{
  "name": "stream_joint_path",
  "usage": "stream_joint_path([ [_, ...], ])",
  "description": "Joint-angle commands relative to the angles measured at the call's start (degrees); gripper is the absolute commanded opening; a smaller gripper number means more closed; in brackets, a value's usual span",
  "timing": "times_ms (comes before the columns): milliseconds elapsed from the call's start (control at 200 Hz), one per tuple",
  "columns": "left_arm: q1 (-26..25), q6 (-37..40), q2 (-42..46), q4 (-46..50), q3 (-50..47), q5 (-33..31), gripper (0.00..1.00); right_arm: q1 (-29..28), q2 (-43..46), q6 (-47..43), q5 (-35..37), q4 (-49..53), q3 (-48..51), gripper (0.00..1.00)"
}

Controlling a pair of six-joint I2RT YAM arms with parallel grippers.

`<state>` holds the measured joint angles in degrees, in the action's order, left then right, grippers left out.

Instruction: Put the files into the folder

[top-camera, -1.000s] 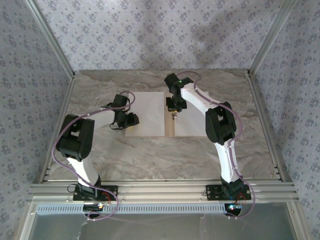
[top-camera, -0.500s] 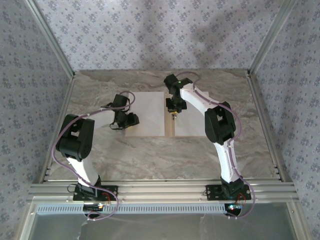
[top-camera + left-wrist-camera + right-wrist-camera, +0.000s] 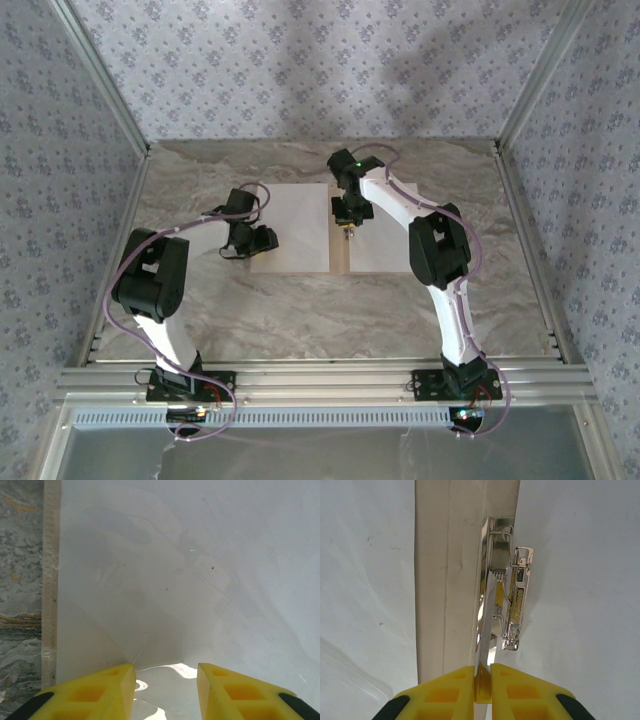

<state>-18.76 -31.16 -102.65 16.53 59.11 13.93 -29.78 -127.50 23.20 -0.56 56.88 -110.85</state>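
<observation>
White right arm point(image 3: 400, 205) stretched forward, jaws pinching folder point(image 3: 445, 580) clip point(image 3: 517, 600)

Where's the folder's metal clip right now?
The metal clip sits along the folder's spine, between the two white sheets, mid-table in the top view, its lever pinched by the right gripper.

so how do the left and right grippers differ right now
The left gripper has its jaws apart; the right gripper is pinched shut on the metal clip. The left gripper hangs over a white sheet, the right gripper over the folder spine. Both have yellow fingers.
</observation>
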Motion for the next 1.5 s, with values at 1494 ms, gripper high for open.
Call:
stream_joint_path([
  [1494, -0.2, -0.6, 0.1, 3.9, -0.4, 0.1, 0.38, -0.3, -0.8, -0.5, 2.5, 0.8, 5.0, 0.12],
])
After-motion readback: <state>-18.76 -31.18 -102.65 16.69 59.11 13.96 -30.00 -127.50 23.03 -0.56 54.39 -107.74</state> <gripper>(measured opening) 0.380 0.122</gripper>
